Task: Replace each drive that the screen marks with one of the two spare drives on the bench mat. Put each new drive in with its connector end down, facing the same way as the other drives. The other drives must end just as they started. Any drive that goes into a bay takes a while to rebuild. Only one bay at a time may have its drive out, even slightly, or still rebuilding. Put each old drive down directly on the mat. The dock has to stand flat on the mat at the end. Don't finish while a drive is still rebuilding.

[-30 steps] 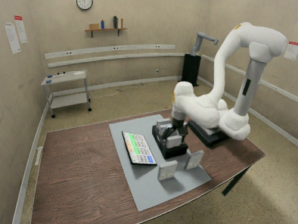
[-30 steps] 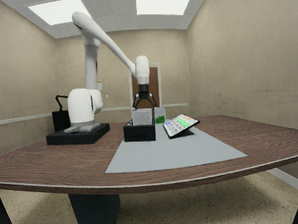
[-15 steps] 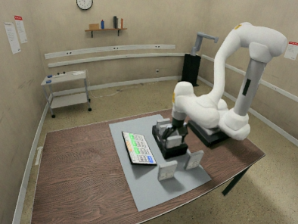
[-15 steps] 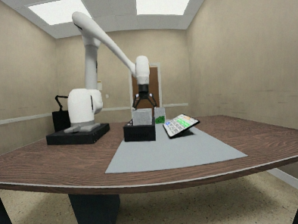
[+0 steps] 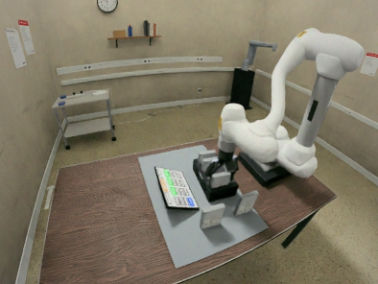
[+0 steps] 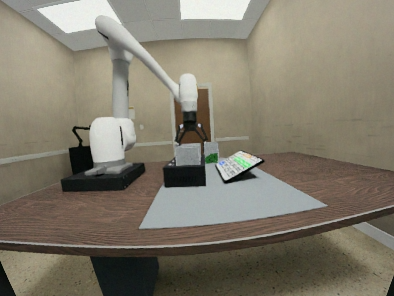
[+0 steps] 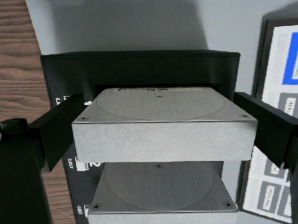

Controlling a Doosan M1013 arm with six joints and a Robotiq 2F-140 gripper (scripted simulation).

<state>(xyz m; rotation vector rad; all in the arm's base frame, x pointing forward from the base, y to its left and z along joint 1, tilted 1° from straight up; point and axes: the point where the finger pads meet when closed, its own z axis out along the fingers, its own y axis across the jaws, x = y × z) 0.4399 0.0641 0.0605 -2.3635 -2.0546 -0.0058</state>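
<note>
The black dock (image 5: 224, 193) (image 6: 184, 177) (image 7: 145, 70) stands on the mat with grey drives in a row. My gripper (image 5: 223, 169) (image 6: 191, 143) (image 7: 158, 108) is open, its fingers on either side of the end drive (image 5: 220, 179) (image 7: 165, 141). That drive looks nearer to the wrist camera than the drive behind it (image 7: 159, 187); how deep it sits I cannot tell. Two drives stand upright on the mat, one (image 5: 212, 217) at the front and one (image 5: 246, 203) to its right. The tilted screen (image 5: 178, 188) (image 6: 240, 165) shows green, orange and blue tiles; its text is too small to read.
The grey mat (image 5: 192, 249) (image 6: 230, 210) lies on the wooden table (image 5: 96, 216) (image 6: 100, 220). The screen stands close along one side of the dock. The arm's black base (image 5: 271, 175) (image 6: 100, 181) is on the dock's other side. The two standing drives are just beyond the dock's end.
</note>
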